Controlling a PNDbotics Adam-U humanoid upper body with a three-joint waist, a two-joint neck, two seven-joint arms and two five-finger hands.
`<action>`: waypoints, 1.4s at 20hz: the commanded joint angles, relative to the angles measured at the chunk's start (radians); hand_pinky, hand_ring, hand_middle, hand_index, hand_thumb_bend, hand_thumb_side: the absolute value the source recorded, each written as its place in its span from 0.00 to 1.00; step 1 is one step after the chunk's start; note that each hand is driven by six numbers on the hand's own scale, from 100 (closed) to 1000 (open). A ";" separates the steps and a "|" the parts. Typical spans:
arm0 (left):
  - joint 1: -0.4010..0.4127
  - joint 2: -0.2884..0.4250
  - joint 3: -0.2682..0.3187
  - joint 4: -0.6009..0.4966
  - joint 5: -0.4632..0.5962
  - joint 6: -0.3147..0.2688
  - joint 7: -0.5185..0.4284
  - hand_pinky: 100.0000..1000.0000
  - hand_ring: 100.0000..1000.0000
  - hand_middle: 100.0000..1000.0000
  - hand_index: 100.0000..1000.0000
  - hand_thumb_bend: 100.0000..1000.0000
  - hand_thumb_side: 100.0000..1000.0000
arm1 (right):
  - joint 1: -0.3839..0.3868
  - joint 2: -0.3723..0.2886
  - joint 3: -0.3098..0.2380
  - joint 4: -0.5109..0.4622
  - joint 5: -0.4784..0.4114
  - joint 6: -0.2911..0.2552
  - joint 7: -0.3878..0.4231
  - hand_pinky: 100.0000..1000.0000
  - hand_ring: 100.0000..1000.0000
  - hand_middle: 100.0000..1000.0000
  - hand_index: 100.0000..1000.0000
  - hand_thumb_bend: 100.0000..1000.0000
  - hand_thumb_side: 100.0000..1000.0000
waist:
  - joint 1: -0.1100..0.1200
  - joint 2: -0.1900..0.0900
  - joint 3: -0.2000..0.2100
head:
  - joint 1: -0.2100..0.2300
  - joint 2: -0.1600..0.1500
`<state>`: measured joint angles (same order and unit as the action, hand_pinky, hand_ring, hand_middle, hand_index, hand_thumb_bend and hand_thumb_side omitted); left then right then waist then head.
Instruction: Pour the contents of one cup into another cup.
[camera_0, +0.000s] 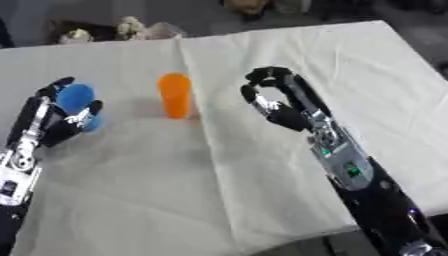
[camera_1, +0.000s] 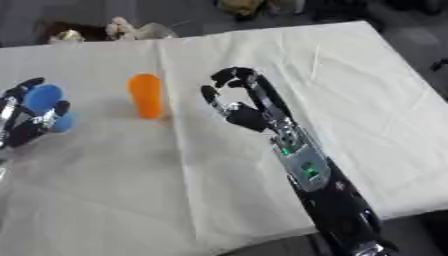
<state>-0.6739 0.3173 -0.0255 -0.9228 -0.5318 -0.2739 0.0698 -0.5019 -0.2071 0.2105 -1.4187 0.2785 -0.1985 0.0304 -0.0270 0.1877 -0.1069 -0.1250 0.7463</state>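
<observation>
A blue cup (camera_0: 77, 102) sits at the left of the white-clothed table, and my left hand (camera_0: 54, 117) has its fingers and thumb curled round it. An orange cup (camera_0: 176, 95) stands upright on the cloth to the right of the blue one, untouched. My right hand (camera_0: 278, 102) hovers to the right of the orange cup, a short gap away, with its fingers curved and holding nothing. What the cups contain is hidden.
The white tablecloth (camera_0: 262, 165) has a fold line running down its middle. Small cluttered objects (camera_0: 122, 29) lie beyond the table's far left edge. The table's near edge (camera_0: 289, 240) drops off at the bottom right.
</observation>
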 joint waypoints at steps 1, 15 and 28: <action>-0.006 0.006 -0.009 0.008 0.002 0.000 -0.015 0.49 0.63 0.64 0.91 0.55 0.73 | -0.019 -0.008 -0.002 -0.020 -0.006 -0.001 0.000 0.80 0.89 0.56 0.71 0.29 0.67 | -0.001 -0.009 0.000 | -0.002 0.003; -0.003 -0.001 -0.017 0.026 -0.021 -0.006 -0.041 0.40 0.53 0.53 0.90 0.42 0.71 | -0.022 -0.008 -0.001 -0.020 -0.007 -0.001 0.000 0.80 0.89 0.56 0.71 0.28 0.67 | -0.002 -0.006 0.003 | -0.005 0.005; -0.003 -0.004 -0.020 0.030 -0.069 -0.020 -0.070 0.25 0.41 0.41 0.89 0.03 0.51 | -0.023 -0.006 -0.002 -0.020 -0.007 -0.001 -0.001 0.79 0.89 0.56 0.71 0.27 0.68 | -0.003 -0.007 0.004 | -0.007 0.003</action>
<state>-0.6862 0.3169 -0.0272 -0.9190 -0.5927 -0.3008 0.0146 -0.5098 -0.2069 0.2105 -1.4187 0.2781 -0.1986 0.0303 -0.0274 0.1896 -0.1026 -0.1295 0.7465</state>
